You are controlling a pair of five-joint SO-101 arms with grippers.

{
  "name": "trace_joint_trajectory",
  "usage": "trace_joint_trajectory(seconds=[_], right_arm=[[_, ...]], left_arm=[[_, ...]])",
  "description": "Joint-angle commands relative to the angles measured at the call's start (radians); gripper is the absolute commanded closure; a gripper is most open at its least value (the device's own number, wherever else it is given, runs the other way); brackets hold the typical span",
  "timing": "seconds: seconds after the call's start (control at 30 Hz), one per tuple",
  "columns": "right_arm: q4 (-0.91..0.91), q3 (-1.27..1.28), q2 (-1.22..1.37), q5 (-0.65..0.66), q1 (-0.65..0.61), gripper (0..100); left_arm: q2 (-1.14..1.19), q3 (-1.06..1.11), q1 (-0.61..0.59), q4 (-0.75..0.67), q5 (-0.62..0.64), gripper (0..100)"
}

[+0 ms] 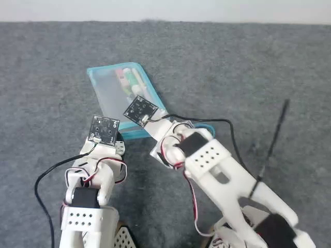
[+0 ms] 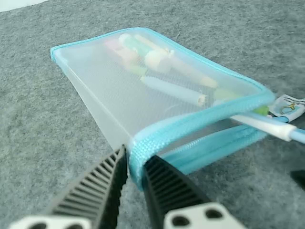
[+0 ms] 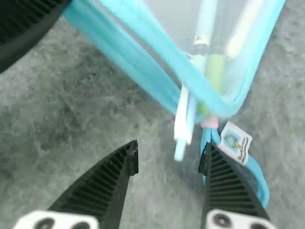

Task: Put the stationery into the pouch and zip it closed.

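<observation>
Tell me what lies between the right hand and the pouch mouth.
In the right wrist view, pen ends sticking out of the pouch reach toward the open right hand; beside them, the pouch's blue strap loop and a white tag on the grey mat.

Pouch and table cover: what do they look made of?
Pouch: likely translucent frosted plastic film or mesh, since pens show through; its blue edging looks like woven fabric tape. Table cover: grey, matte, fuzzy, probably felt or carpet.
</observation>
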Motion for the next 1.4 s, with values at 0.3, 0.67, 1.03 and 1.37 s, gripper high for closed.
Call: trace_joint_trajectory(seconds=[0.3,0.67,1.03,1.37], right_arm=[[-0.213,-0.061,0.14,-0.009,0.119,92.8],[0.067,-0.061,-0.116,0.023,0.277,99.1],[0.515,-0.057,-0.674,0.302,0.506,99.1],[0.493,-0.061,-0.51,0.153,0.305,86.4]], left_arm=[[-0.018,-0.019,0.012,-0.035,0.008,99],[-0.018,-0.018,0.011,-0.035,0.008,99],[-0.018,-0.018,0.012,-0.035,0.008,99],[-0.018,-0.018,0.012,-0.035,0.008,99]])
